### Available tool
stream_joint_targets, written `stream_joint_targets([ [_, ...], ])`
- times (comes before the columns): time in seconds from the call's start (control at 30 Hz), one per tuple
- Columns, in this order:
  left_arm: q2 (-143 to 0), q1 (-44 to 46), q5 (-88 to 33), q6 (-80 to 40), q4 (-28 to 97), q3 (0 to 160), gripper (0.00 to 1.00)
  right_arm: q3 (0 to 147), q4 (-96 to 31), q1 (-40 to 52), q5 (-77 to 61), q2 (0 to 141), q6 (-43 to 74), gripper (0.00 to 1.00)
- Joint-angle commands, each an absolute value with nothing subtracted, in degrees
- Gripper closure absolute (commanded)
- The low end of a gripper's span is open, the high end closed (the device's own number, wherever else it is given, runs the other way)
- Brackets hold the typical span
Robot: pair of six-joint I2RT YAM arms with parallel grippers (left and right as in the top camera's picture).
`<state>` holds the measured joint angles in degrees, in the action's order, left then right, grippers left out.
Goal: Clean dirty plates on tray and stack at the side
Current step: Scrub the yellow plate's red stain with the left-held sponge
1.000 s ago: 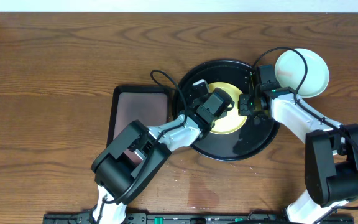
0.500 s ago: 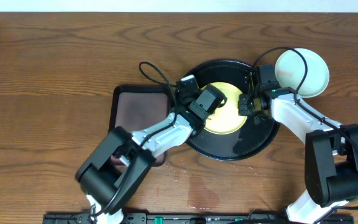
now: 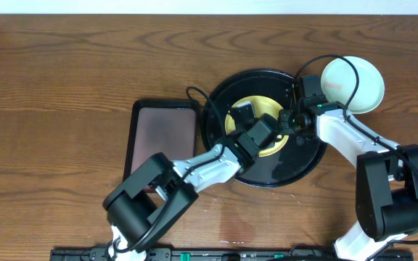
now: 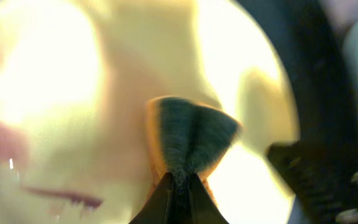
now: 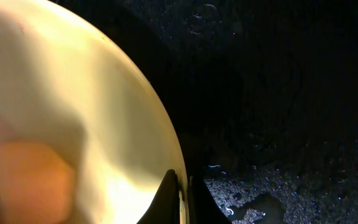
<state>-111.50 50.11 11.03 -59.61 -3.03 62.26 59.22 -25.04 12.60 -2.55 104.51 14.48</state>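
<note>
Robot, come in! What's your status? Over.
Left pincer shut on sponge, pressed to yellow plate. Right pincer shut on plate's rim. Plate in black tray, red smears on it. Nothing blocking.

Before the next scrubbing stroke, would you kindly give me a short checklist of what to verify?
1. Left gripper shut on the orange-and-green sponge: ok.
2. Right gripper pinching the rim of the pale yellow round plate: ok.
3. That plate lies inside the glossy black round tray: ok.
4. Plate surface clean: not ok; reddish smears show on it.
5. Number of pale plates stacked beside the tray: cannot tell.
</note>
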Motion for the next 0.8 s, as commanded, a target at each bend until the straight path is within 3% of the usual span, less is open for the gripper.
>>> stream_joint_targets([
  [0.0,-112.75,49.78,12.93,-60.66,-0.49,62.15,0.92,59.37,-25.43,13.58,-1.54,105.32,14.52,0.99],
  [0.33,-112.6,47.81,31.57,-50.59,9.8,62.15,0.92,59.37,-25.54,13.58,-1.56,105.32,14.55,0.99],
  [0.6,-107.37,47.81,38.65,-47.57,9.23,62.76,0.92,59.37,-25.54,13.58,-1.54,105.32,14.55,0.99],
  [0.77,-103.81,47.81,36.86,-47.64,5.45,62.76,0.92,59.37,-25.45,13.58,-1.56,105.32,14.55,0.99],
])
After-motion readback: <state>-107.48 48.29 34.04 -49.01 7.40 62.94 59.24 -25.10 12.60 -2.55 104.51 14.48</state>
